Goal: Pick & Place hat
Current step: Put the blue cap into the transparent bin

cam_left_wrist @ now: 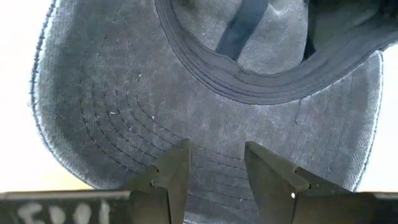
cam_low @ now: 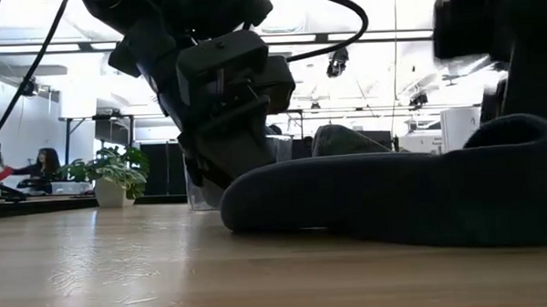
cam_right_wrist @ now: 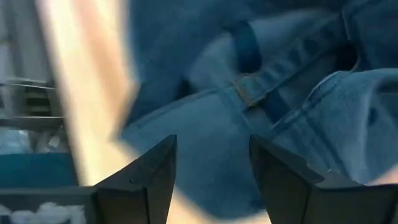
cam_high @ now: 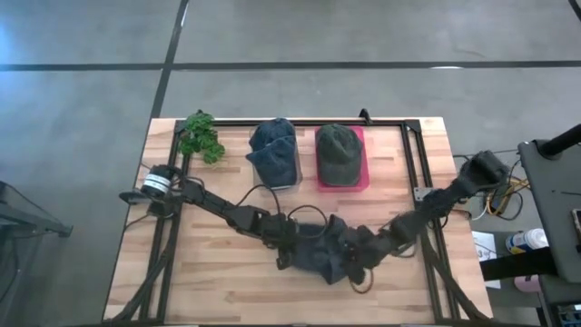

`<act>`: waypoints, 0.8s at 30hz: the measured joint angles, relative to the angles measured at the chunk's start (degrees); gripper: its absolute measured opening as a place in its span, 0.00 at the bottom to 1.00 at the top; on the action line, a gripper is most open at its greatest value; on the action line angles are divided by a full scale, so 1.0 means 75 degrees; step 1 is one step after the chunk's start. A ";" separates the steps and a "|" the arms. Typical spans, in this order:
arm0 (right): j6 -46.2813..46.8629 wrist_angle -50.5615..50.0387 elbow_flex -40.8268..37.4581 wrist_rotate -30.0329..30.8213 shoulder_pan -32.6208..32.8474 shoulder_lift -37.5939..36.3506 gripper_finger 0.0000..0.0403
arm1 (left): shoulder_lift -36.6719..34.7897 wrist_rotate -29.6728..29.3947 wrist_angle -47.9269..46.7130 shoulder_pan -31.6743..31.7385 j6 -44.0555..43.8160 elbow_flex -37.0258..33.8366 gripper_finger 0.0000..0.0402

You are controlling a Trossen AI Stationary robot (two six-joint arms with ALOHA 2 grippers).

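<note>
- High view: a dark denim hat (cam_high: 318, 256) lies on the wooden table (cam_high: 209, 272), lower centre of the frame, between the two arms.
- Left gripper (cam_high: 286, 238) sits at the hat's left edge; right gripper (cam_high: 361, 252) sits at its right edge.
- Left wrist view: the hat (cam_left_wrist: 186, 93) lies upside down, brim underside and inner band facing the camera. The left gripper (cam_left_wrist: 216, 163) has its fingers parted by a modest gap just over the brim; whether they touch the fabric, cannot tell.
- Right wrist view: right gripper (cam_right_wrist: 211, 163) is spread apart over the hat's back strap and buckle (cam_right_wrist: 249, 93), holding nothing.
- Upper centre of the high view: a blue hat (cam_high: 275, 153) lying on a clear tray and a green hat (cam_high: 339, 153) lying on a pink tray (cam_high: 361, 182), side by side.
- A small green plant (cam_high: 201, 136) stands upper left on the table.
- Low view: the hat (cam_low: 394, 199) rests flat on the table, with the left gripper (cam_low: 227, 119) against its left end.
</note>
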 joint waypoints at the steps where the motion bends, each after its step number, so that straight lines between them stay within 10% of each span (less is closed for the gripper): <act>1: 0.0006 0.0178 -0.0005 -0.0081 -0.0021 0.0298 0.48 | 0.0014 -0.0049 0.0041 -0.0023 -0.0070 0.0001 0.38; 11: -0.0217 0.1667 0.0304 0.0010 -0.0218 0.1771 0.48 | 0.0635 -0.0186 0.0395 -0.0461 -0.0399 0.0487 0.38; 24: 0.0191 0.0338 0.0453 -0.0004 -0.0463 0.1583 0.48 | 0.0871 -0.0378 0.0313 -0.0567 0.0035 0.1063 0.38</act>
